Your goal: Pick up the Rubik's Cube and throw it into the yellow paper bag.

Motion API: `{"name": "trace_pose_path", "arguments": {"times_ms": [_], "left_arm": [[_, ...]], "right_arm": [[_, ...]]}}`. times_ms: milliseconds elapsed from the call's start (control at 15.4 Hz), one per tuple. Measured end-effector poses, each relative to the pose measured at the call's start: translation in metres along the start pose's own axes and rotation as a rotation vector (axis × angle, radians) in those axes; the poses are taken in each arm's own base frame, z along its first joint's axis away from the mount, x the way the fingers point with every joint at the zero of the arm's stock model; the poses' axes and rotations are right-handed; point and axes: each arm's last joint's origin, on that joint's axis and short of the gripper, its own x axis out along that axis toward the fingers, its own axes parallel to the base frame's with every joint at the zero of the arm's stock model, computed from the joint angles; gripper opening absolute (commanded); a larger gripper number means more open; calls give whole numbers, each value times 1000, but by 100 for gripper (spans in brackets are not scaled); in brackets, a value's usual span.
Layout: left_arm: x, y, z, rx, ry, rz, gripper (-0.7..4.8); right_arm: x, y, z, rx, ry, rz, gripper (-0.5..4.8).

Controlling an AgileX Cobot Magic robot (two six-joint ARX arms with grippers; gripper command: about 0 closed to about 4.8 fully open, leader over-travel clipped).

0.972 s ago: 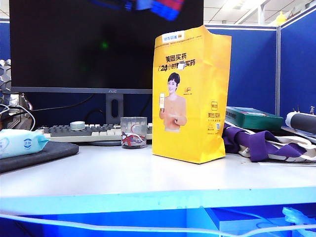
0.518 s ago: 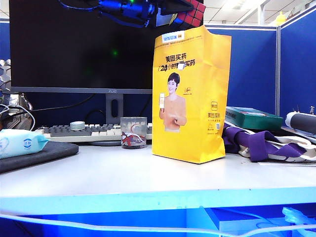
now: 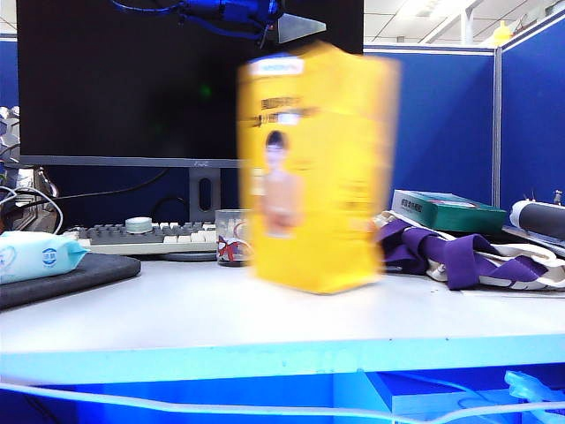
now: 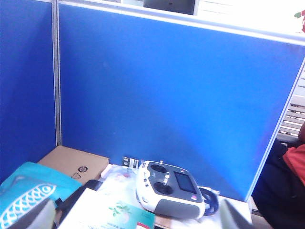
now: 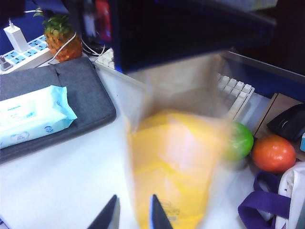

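At the top of the exterior view, above the bag's upper edge: left gripper (image 3: 300,28), on a blue arm in front of the dark monitor (image 3: 132,79). In its wrist view the left gripper (image 4: 138,220) showed two grey fingertips (image 4: 42,215) spread wide, nothing between them. Beyond them lay a grey-and-white remote controller (image 4: 169,188), a cardboard box (image 4: 71,162) and a blue partition (image 4: 167,95).

Right gripper (image 5: 133,217): seen in its own wrist view only, high over the table and close to the bag's top. Its fingers (image 5: 108,214) stood a narrow gap apart; whether anything sat in that gap could not be told.

Bag (image 3: 313,168): yellow, upright on the white table (image 3: 265,318) and heavily motion-blurred, printed with a woman. From the right wrist the bag (image 5: 171,167) was a yellow smear with its mouth turned towards the camera.

Cube: not to be made out in any view; the bag's inside was too blurred to read.

Around the bag: a glass cup (image 3: 231,238) just beside it on the left, a keyboard (image 3: 141,237) behind that, a wipes pack (image 3: 35,254) on a grey pad (image 3: 79,276) at far left, a purple-strapped tote (image 3: 459,256) and a green box (image 3: 446,210) on the right. The right wrist view also showed a green fruit (image 5: 240,140), an orange fruit (image 5: 274,152) and a small pineapple (image 5: 59,31).
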Motion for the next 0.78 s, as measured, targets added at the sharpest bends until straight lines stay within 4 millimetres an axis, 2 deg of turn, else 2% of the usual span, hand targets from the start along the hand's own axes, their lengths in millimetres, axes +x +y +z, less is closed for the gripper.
{"name": "trace_pose_path", "arguments": {"times_ms": [65,130,194,259,324,389,453,518,648,713,777], "left_arm": [[-7,-8,12,-19,18,4,479],[-23,-23,35,2,46,22,453],[-41,-40,59,68,66,66,362],[-67,-63,85,166,115,165,181],[-107,-95,111,269,246,370,77],[-132,-111,118,273,368,496,55],[-155,-120,113,199,506,568,14],[-178,-128,103,110,648,598,-5],[-214,-151,96,33,739,647,-5],[-233,-176,101,64,705,686,-5],[-266,-230,111,200,578,818,-5]], "right_arm": [[0,0,-1,3,10,1,95],[0,0,-2,8,25,3,85],[-1,1,-4,13,41,5,-1],[-4,2,-4,16,46,4,-5],[-11,4,0,3,16,1,-5],[-21,6,6,-13,-35,-6,-6],[-32,9,13,-34,-99,-14,-6],[-43,12,18,-49,-144,-19,-6],[-69,19,23,-72,-215,-45,-6],[-85,24,19,-87,-246,-85,-5],[-127,37,4,-141,-365,-187,-5]]}}
